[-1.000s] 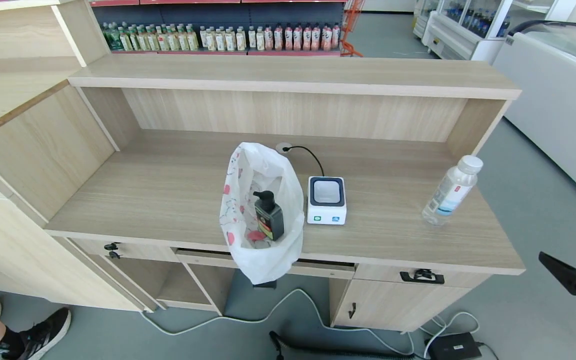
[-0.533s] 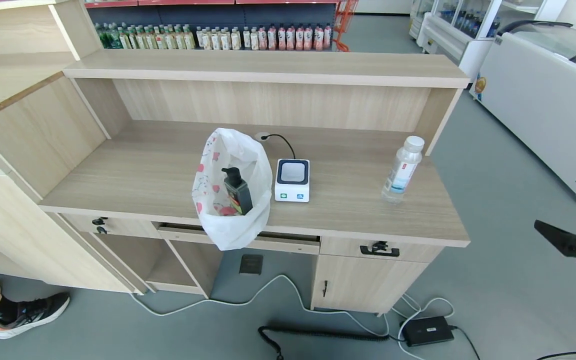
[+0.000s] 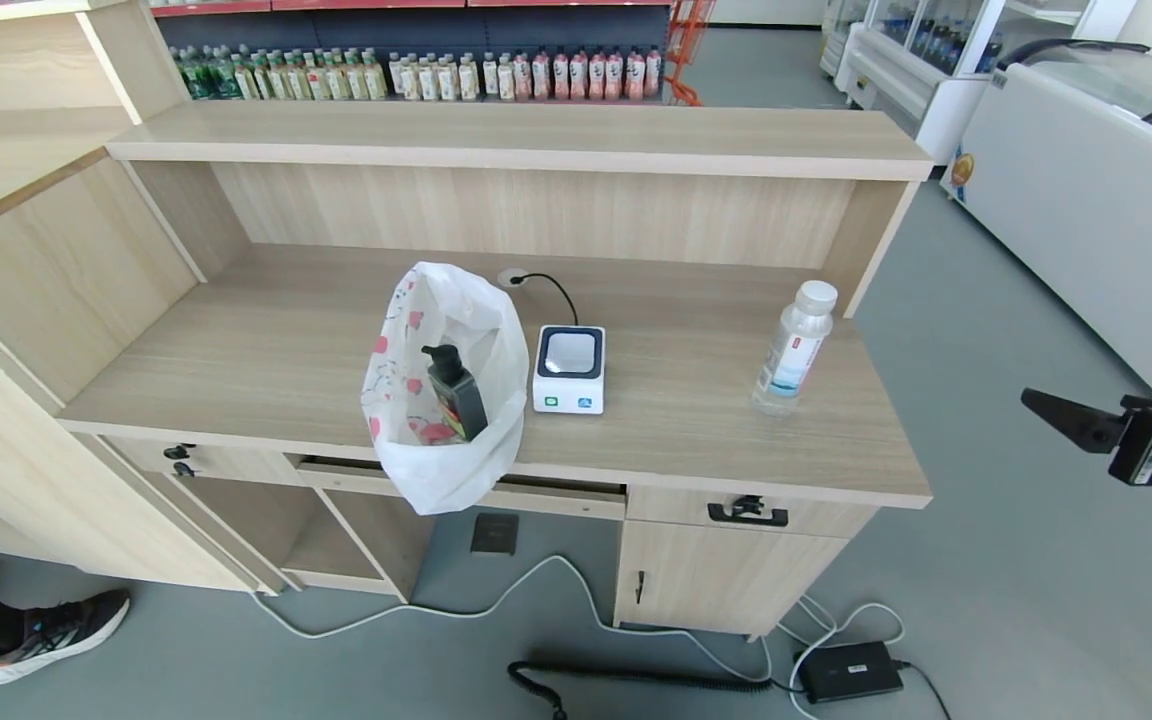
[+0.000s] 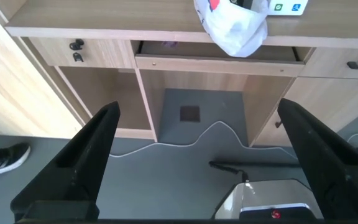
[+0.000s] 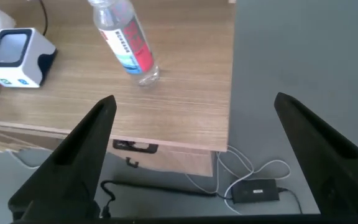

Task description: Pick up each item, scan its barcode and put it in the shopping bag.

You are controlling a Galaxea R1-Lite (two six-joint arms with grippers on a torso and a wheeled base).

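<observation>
Wooden counter (image 3: pixel 266 340) held one water bottle (image 5: pixel 126 43), upright near the end closest to your right gripper (image 5: pixel 194 102), which hung off that end, jaws spread wide, empty. Farther from it sat one scanner (image 3: pixel 569 383), then one shopping bag (image 3: pixel 436 480) containing one pump bottle (image 3: pixel 458 400). Your left gripper (image 4: pixel 199 109), likewise spread, hung before the counter, lower than the bag.

Head camera overlooks counter (image 3: pixel 266 350) from well back. Wrist cameras sit lower, right at 4 o'clock; all share scanner (image 3: pixel 569 370).
</observation>
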